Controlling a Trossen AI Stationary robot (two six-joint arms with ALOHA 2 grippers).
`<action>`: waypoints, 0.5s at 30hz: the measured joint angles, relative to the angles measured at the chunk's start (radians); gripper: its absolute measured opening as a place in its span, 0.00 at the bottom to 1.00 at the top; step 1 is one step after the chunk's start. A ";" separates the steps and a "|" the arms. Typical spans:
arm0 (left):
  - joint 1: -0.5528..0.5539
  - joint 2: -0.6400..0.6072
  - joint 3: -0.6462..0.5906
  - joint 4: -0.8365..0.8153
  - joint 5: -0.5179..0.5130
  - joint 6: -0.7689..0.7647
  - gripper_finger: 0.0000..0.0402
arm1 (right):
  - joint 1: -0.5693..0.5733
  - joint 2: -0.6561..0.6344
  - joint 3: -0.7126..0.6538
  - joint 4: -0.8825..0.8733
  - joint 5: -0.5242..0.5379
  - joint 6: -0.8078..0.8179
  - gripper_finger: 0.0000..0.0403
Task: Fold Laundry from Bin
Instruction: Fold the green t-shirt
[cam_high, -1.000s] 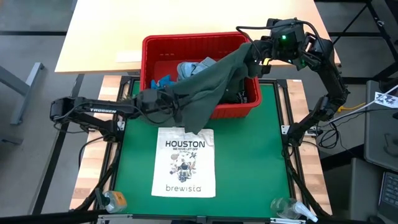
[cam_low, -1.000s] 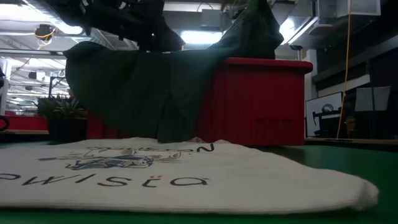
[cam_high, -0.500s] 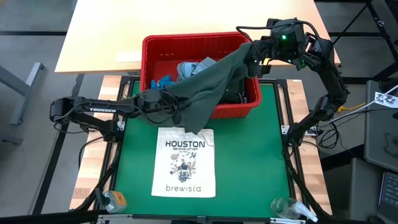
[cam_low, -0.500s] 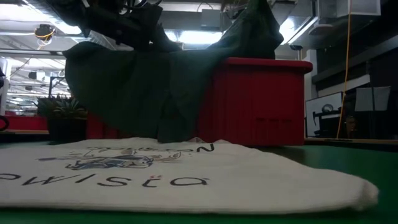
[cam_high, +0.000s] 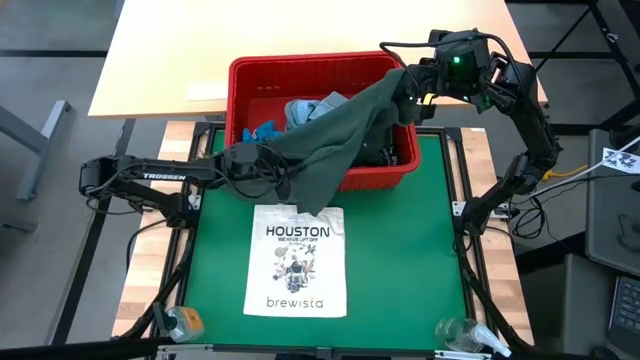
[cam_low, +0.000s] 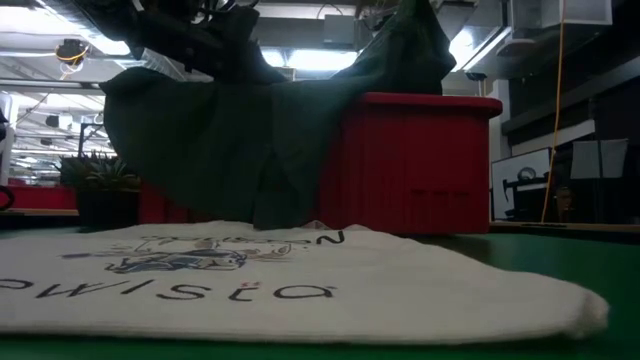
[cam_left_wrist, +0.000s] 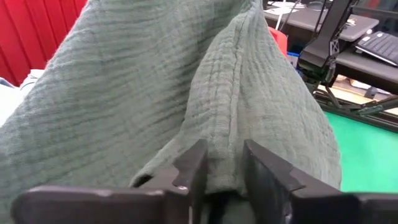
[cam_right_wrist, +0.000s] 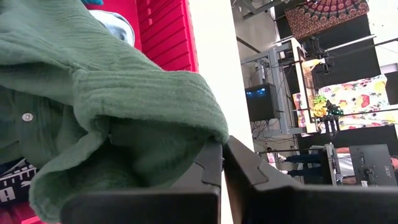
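Your dark green garment (cam_high: 340, 135) is stretched on a diagonal, its long axis running from the far right corner of the red bin (cam_high: 250, 75) down to the near left, where it spills over the bin's front rim onto the green mat (cam_high: 400, 250). One loose tail hangs lowest and touches the top edge of the white tote bag (cam_high: 296, 262).

Up close the cloth is a crinkled, ribbed weave in muted green, with a seam running along a fold and a small pale button visible near the bin end. Inside the bin you can also see a light blue piece (cam_high: 312, 107) and a bright blue piece (cam_high: 262, 130).

Your right gripper (cam_high: 410, 82) is above the bin's far right corner, its fingers (cam_right_wrist: 211, 163) pressed together with the edge of the green garment pinched between them. Your left gripper (cam_high: 272, 165) sits just outside the bin's front left, and in the left wrist view its fingers (cam_left_wrist: 193, 165) stand either side of a raised fold of the same garment, the gap narrow and filled with cloth.

Compared with half a second ago, the garment, the bin, the bag and both arms lie in the same places; no shift in the left fingers shows from above.
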 joint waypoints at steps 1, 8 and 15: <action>0.001 0.000 0.000 0.000 0.004 0.000 0.19 | 0.000 0.000 0.000 0.000 0.000 0.000 0.01; 0.028 0.000 -0.002 0.011 0.060 -0.007 0.02 | 0.000 0.000 0.000 0.000 0.000 0.000 0.01; 0.048 -0.015 -0.009 0.077 0.082 -0.034 0.01 | 0.000 0.000 0.000 0.000 0.000 0.000 0.01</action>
